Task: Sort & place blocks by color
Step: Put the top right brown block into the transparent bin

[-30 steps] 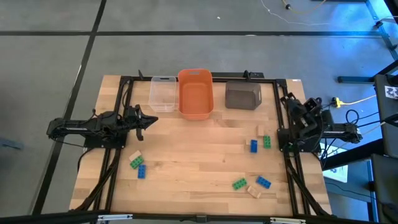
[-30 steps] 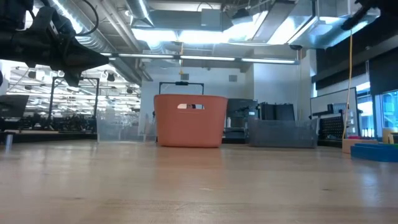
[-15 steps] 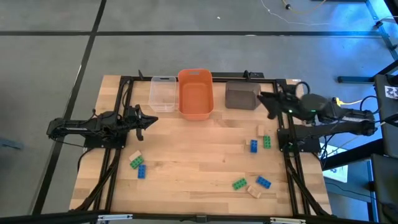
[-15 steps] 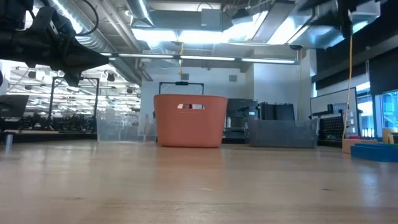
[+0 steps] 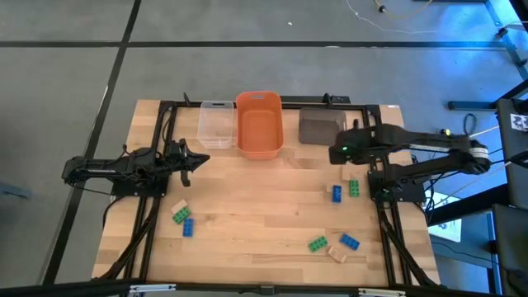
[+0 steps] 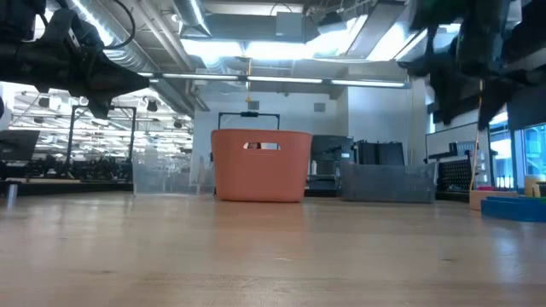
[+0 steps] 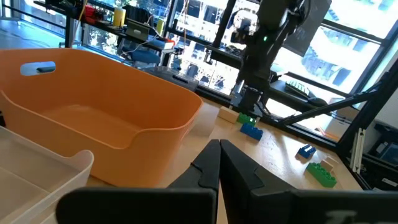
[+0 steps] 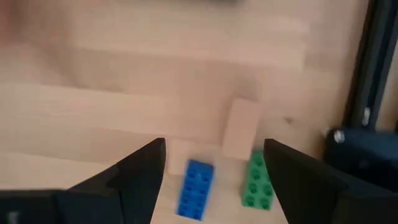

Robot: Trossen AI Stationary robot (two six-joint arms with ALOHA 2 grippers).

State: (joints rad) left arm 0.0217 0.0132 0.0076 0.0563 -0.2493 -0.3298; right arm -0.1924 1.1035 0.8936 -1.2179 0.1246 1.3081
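The right gripper [image 8: 211, 165] hangs above the bench [image 5: 264, 206] near its right edge, over a small group of blocks. Its fingers stand wide apart and hold nothing. Under it lie a tan block [image 8: 240, 128], a blue block [image 8: 195, 188] and a green block [image 8: 256, 178], close together. Near the front right corner lie three more: green [image 5: 318, 243], blue [image 5: 349, 241] and tan [image 5: 337, 253]. Near the left edge lie a tan [image 5: 179, 205], a green [image 5: 180, 215] and a blue one [image 5: 188, 227]. At the back edge stand a clear bin [image 5: 215, 124], an orange bin [image 5: 259, 124] and a grey bin [image 5: 322, 127]. The left gripper [image 5: 198, 158] waits at the left edge, its fingers closed and empty.
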